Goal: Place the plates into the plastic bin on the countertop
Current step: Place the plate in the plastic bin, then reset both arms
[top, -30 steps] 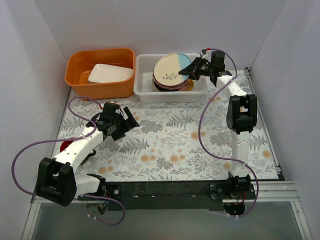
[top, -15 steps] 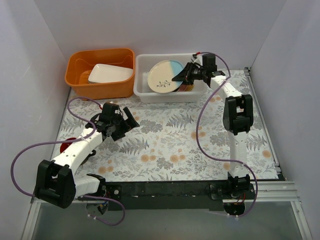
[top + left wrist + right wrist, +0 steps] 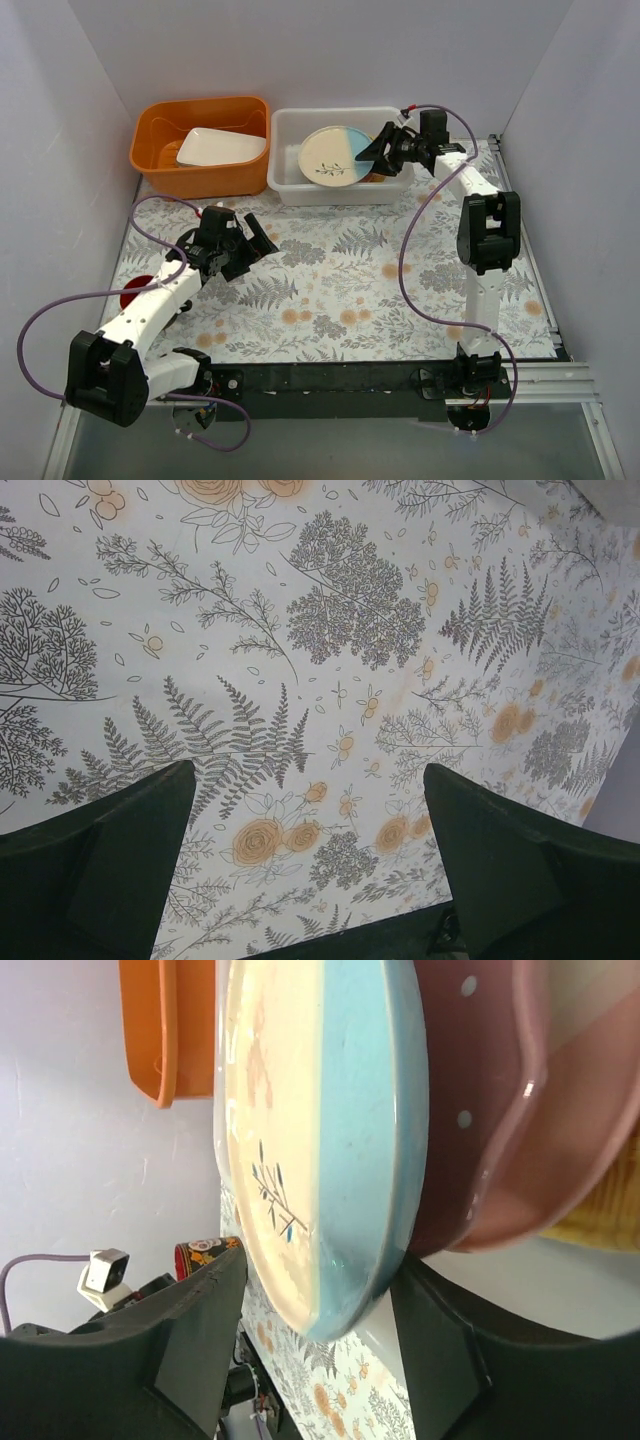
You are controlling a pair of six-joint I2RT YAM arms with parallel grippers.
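The cream-and-light-blue plate (image 3: 335,157) lies inside the plastic bin (image 3: 330,192), on top of the stack and slightly tilted, with its blue edge toward the right gripper (image 3: 378,152). In the right wrist view the jaws stand apart on either side of that rim, with a sliver of gap on the cream face, so the plate appears to rest on the stack and is not clamped. The step in hand is judged to be the release. Confirm that the plate is fully borne by the plates below. Then draw the fingers back along the plane of the rim, without lifting, so that neither finger catches the edge and drags the plate off centre. Below it in the bin sit a pink dotted plate (image 3: 470,1110), a cream-and-pink plate (image 3: 580,1110) and, lowest, a yellow-orange woven-look plate (image 3: 605,1225). The orange tub (image 3: 160,170), just beside the bin, holds a white rectangular dish (image 3: 220,147) and an orange item. The left gripper (image 3: 308,775) hovers over the countertop (image 3: 340,290), well apart from the bin, with its fingers spread wide and nothing between them.
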